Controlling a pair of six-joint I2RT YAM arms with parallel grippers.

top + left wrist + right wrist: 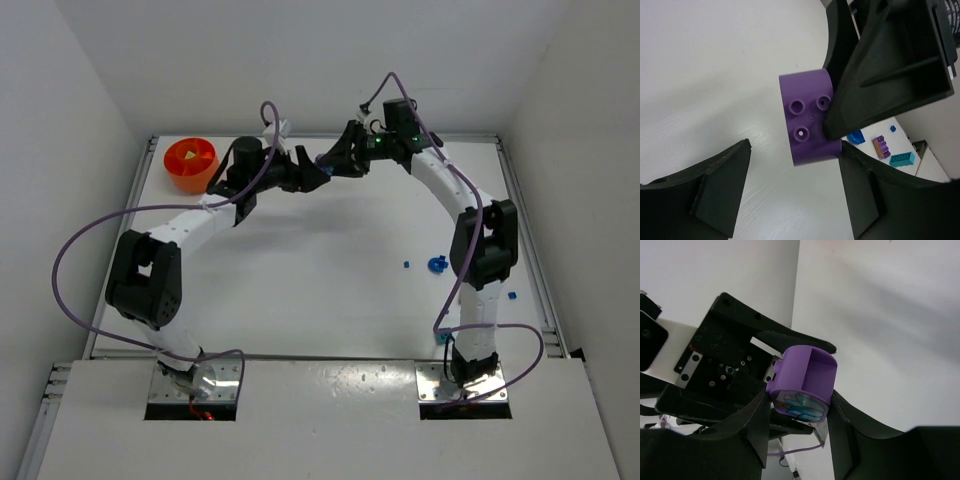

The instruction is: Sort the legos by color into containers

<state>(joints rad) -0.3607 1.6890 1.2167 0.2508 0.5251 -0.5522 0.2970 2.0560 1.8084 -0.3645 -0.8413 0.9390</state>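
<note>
A purple lego (807,372), rounded, with a blue flower sticker on one face, is held in the air by my right gripper (799,396), which is shut on it. In the left wrist view the same purple lego (807,120) shows three studs, with the right gripper's fingers (880,65) over it. My left gripper (795,185) stands open just short of the lego, its right finger close to the lego's corner. Both grippers meet near the table's back, left gripper (308,177) and right gripper (338,162). The orange container (190,163) sits at the back left.
Loose legos lie on the right side of the table: a blue one (436,264), a tiny blue bit (407,264), another bit (512,296) and a teal one (443,338). The left wrist view shows a purple-and-orange brick (881,146) and a teal brick (902,159).
</note>
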